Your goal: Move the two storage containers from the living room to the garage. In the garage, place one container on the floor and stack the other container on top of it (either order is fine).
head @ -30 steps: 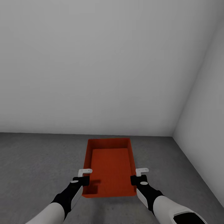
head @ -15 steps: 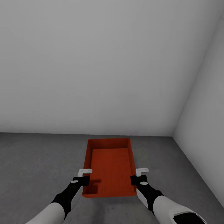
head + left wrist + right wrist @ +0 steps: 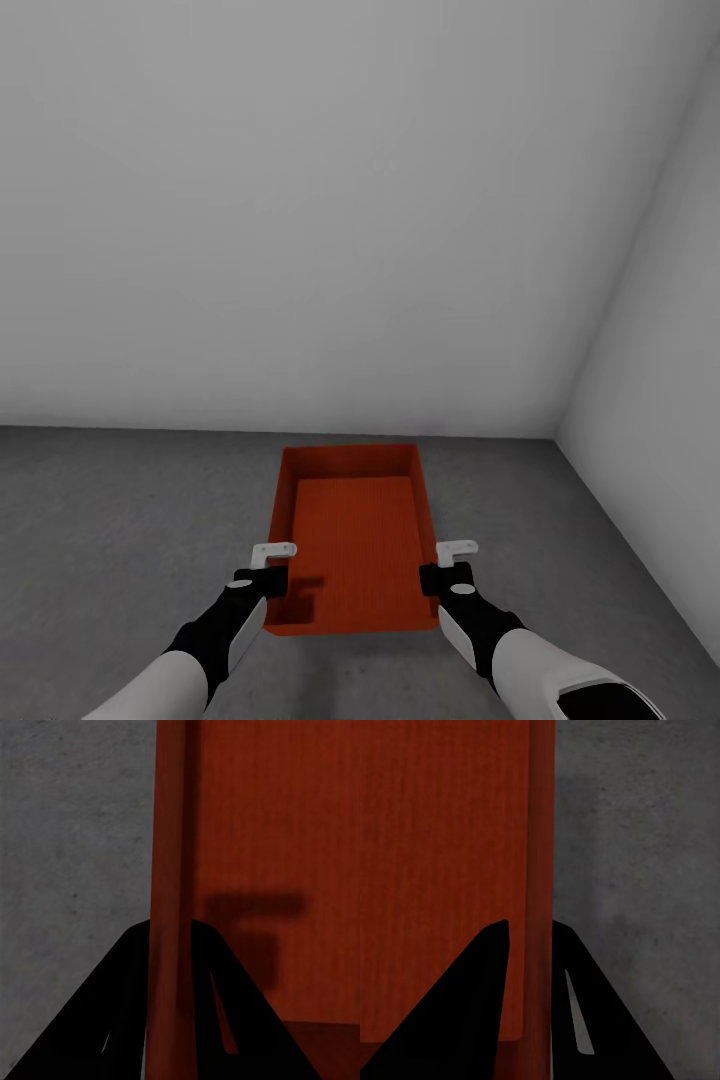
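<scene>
A: From the head view, where is the red-orange rectangular plastic bin (image 3: 352,535)?

B: In the garage, near the corner of the plain grey-white walls (image 3: 330,200), over the dark grey mottled concrete floor (image 3: 120,520). The left hand (image 3: 272,580) pinches its left long wall, and the right hand (image 3: 442,578) pinches the right one. I cannot tell whether the base rests on the concrete.

A: And the left wrist view?

B: The dark fingers (image 3: 112,1020) straddle the thin upright wall, one outside, one inside.

A: The right wrist view?

B: The same: fingers (image 3: 472,1005) are pressed either side of the wall, with concrete beyond.

A: How should this step go?

B: I'd lower both hands evenly, keep the bin level, release only once it sits flat, and leave room for stacking the second.
</scene>
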### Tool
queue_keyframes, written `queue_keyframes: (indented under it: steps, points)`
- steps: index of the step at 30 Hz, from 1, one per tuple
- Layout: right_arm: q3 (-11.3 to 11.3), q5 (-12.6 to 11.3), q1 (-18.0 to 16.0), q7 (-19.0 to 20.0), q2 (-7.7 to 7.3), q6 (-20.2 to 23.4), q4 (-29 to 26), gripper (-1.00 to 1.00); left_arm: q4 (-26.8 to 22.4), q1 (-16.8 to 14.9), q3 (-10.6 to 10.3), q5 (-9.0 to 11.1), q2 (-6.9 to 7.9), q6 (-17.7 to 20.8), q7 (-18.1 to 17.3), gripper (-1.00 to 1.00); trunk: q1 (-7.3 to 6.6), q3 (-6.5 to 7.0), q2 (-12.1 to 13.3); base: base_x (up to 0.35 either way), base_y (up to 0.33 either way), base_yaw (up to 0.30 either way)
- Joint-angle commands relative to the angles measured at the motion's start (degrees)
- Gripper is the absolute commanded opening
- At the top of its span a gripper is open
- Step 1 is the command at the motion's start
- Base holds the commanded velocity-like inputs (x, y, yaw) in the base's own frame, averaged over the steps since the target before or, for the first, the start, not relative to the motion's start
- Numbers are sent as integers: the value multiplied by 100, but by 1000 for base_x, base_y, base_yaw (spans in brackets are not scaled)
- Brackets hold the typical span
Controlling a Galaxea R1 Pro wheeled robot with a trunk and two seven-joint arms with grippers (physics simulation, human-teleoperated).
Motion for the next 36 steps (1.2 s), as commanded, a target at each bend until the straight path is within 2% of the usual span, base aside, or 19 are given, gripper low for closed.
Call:
queue_keyframes:
  steps: [1,24,36]
  points:
    - [-344,83,-9,-140,-28,-118,-18,-100,0,1,415,87,11,36,86,-100,-1,-5,-2,0,0,0]
    - [-344,92,-9,-167,-12,-138,-18,-100,-7,1,415,87,-16,39,95,-100,-1,-5,-2,0,0,0]
    - [-344,79,-9,-153,5,-109,-18,-100,-9,1,415,88,-15,44,95,-100,263,-220,-484,0,0,0]
